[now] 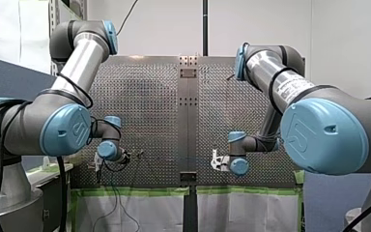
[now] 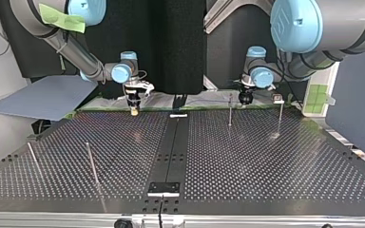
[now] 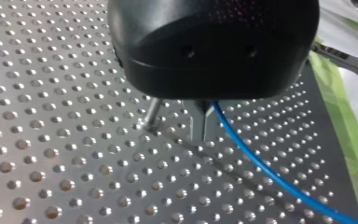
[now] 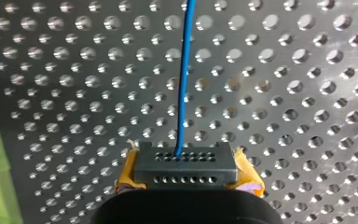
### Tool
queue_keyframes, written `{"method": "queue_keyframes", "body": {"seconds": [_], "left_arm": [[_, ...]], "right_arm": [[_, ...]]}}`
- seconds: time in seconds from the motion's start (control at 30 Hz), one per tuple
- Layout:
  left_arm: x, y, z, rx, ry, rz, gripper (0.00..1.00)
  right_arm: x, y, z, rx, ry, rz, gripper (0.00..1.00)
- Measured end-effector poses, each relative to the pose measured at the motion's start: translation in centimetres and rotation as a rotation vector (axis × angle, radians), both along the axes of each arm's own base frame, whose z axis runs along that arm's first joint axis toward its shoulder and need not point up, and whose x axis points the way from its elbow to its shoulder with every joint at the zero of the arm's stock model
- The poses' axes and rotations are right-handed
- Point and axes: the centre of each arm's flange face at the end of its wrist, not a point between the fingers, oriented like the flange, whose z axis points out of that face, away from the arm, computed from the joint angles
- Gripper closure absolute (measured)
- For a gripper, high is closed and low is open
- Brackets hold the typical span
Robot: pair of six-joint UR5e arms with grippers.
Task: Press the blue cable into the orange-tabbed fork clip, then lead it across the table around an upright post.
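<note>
In the front view my left gripper and my right gripper both hang low over the perforated desk, close to its edge nearest the arms, one on either side of the desk's middle strip. The blue cable shows there only as a faint thin line between them. In the top view both grippers stand at the desk's far edge: my right gripper, tipped in yellow, left of the middle strip, and my left gripper, black, to the right of it. A thin upright post stands just beside my left gripper, a second post nearer the far right corner, and two leaning posts in the desk's near left part. In the left wrist view the metal fingers are closed on the cable, which leaves them at one side and runs slanting away over the holes towards the green-taped desk edge; a post rises just beside the fingers. In the right wrist view a dark, hole-dotted fingertip block with yellow pads at both sides grips the cable, which runs straight ahead from it just above the desk.
</note>
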Motion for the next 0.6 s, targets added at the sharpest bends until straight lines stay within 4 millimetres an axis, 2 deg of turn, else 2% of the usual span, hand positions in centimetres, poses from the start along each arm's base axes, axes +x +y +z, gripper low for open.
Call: {"method": "queue_keyframes", "body": {"seconds": [0.27, 0.6], "left_arm": [[0.0, -0.1, -0.4, 0.008, 0.013, -0.021, 1.00], [-0.1, -0.1, -0.5, -0.003, 0.028, -0.047, 1.00]], "right_arm": [[0.1, -1.3, 0.9, -0.019, -0.009, 0.001, 1.00], [0.1, -1.4, 1.0, -0.017, -0.009, 0.002, 1.00]]}}
